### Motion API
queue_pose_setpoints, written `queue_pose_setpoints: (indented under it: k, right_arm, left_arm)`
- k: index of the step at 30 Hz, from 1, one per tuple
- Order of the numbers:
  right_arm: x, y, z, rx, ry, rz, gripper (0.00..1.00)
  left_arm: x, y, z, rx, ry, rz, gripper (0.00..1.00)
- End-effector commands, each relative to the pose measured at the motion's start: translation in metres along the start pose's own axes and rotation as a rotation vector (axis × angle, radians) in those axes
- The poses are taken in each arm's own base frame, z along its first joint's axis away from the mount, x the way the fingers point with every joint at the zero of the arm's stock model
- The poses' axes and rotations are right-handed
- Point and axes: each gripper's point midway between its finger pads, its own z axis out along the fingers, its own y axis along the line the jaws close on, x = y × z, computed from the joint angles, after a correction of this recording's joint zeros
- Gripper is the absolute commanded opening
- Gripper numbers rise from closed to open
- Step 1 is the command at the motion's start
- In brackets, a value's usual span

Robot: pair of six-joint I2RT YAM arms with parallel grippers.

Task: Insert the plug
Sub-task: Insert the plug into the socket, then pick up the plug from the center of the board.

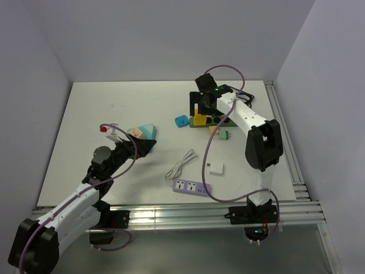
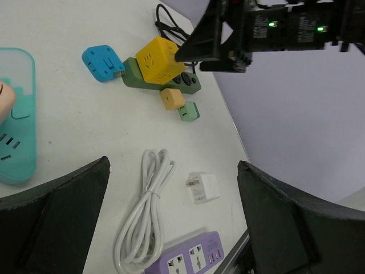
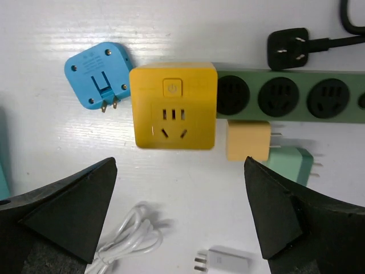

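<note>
Yellow cube plug point(image 3: 173, 105) sat on left end of green power strip point(image 3: 296, 97), centre of right wrist view; blue adapter point(image 3: 98, 76) just left of it; right end effector point(image 3: 179, 214) above, jaws wide apart, empty; left end effector point(image 2: 174, 222) likewise spread, gripping nothing, over lower-left tabletop point(image 1: 114, 103) in top view.

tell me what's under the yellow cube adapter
The yellow cube adapter sits on one end of the green power strip. The strip's round sockets show beside it; the part beneath the cube is covered.
</note>
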Motion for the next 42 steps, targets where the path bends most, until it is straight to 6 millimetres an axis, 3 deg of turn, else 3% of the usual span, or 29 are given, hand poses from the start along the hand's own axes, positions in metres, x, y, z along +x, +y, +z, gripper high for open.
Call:
queue_pose_setpoints:
  k: [1, 4, 5, 7, 8, 10, 11, 13, 14, 15, 17, 18, 20, 24, 26, 28, 29, 31, 32, 34, 35, 37, 38, 42]
  right_arm:
    - [-0.02, 0.005, -0.049, -0.01, -0.134, 0.021, 1.0]
    - [-0.017, 0.011, -0.086, -0.018, -0.198, 0.02, 1.0]
    - [-0.016, 0.018, -0.108, -0.046, -0.24, 0.015, 1.0]
    - [-0.008, 0.019, -0.122, -0.044, -0.267, 0.022, 1.0]
    - [-0.008, 0.019, -0.141, -0.061, -0.307, 0.029, 1.0]
    - [0.009, 0.023, -0.147, -0.08, -0.316, 0.026, 0.99]
    - [0.011, 0.021, -0.165, -0.111, -0.357, 0.041, 0.98]
    - [0.031, 0.022, -0.161, -0.148, -0.362, 0.047, 0.96]
    - [0.032, 0.019, -0.176, -0.183, -0.402, 0.066, 0.95]
    - [0.045, 0.017, -0.167, -0.191, -0.399, 0.065, 0.95]
    - [0.053, 0.012, -0.178, -0.235, -0.436, 0.089, 0.94]
    - [0.065, 0.009, -0.169, -0.235, -0.425, 0.081, 0.94]
    - [0.074, 0.01, -0.173, -0.283, -0.431, 0.085, 0.93]
    - [0.098, 0.009, -0.158, -0.296, -0.407, 0.082, 0.92]
    - [0.104, 0.011, -0.159, -0.31, -0.411, 0.095, 0.92]
    - [0.112, 0.01, -0.154, -0.316, -0.408, 0.108, 0.93]
    - [0.113, 0.009, -0.158, -0.325, -0.418, 0.12, 0.93]
    - [0.125, 0.006, -0.151, -0.325, -0.407, 0.129, 0.93]
    - [0.129, 0.004, -0.153, -0.33, -0.41, 0.135, 0.93]
    - [0.14, -0.004, -0.145, -0.308, -0.403, 0.151, 0.94]
    - [0.148, -0.009, -0.139, -0.295, -0.394, 0.151, 0.94]
    - [0.152, -0.014, -0.134, -0.271, -0.395, 0.176, 0.94]
    - [0.156, -0.015, -0.131, -0.273, -0.388, 0.173, 0.94]
    - [0.163, -0.013, -0.121, -0.275, -0.376, 0.179, 0.94]
  left_arm:
    - [-0.016, -0.013, 0.007, 0.033, -0.037, 0.044, 0.99]
    - [-0.013, -0.008, 0.014, 0.016, -0.016, 0.048, 0.99]
    - [-0.01, -0.003, 0.017, 0.002, -0.001, 0.049, 1.0]
    - [-0.01, -0.002, 0.021, -0.004, 0.007, 0.055, 1.0]
    - [-0.007, 0.001, 0.024, -0.01, 0.019, 0.056, 0.99]
    - [-0.007, 0.002, 0.028, -0.014, 0.027, 0.063, 1.0]
    - [-0.004, 0.007, 0.031, -0.028, 0.043, 0.068, 1.0]
    - [-0.006, 0.006, 0.037, -0.03, 0.05, 0.079, 1.0]
    - [-0.001, 0.011, 0.041, -0.048, 0.07, 0.085, 0.99]
    - [-0.005, 0.009, 0.046, -0.048, 0.066, 0.092, 0.99]
    - [-0.001, 0.014, 0.054, -0.072, 0.091, 0.109, 1.0]
    - [-0.005, 0.012, 0.06, -0.081, 0.088, 0.118, 0.99]
    - [0.003, 0.017, 0.069, -0.101, 0.118, 0.136, 1.0]
    - [0.007, 0.015, 0.095, -0.12, 0.148, 0.159, 0.99]
    - [0.023, 0.026, 0.108, -0.143, 0.201, 0.168, 0.99]
    - [0.026, 0.023, 0.125, -0.139, 0.22, 0.18, 1.0]
    - [0.039, 0.034, 0.133, -0.156, 0.261, 0.183, 1.0]
    - [0.039, 0.032, 0.149, -0.148, 0.268, 0.194, 1.0]
    - [0.048, 0.043, 0.155, -0.17, 0.293, 0.198, 0.99]
    - [0.045, 0.043, 0.169, -0.174, 0.283, 0.21, 1.0]
    - [0.054, 0.054, 0.173, -0.198, 0.309, 0.22, 1.0]
    - [0.052, 0.051, 0.189, -0.198, 0.308, 0.24, 1.0]
    - [0.06, 0.061, 0.194, -0.218, 0.331, 0.258, 0.99]
    - [0.06, 0.065, 0.219, -0.247, 0.327, 0.304, 1.0]
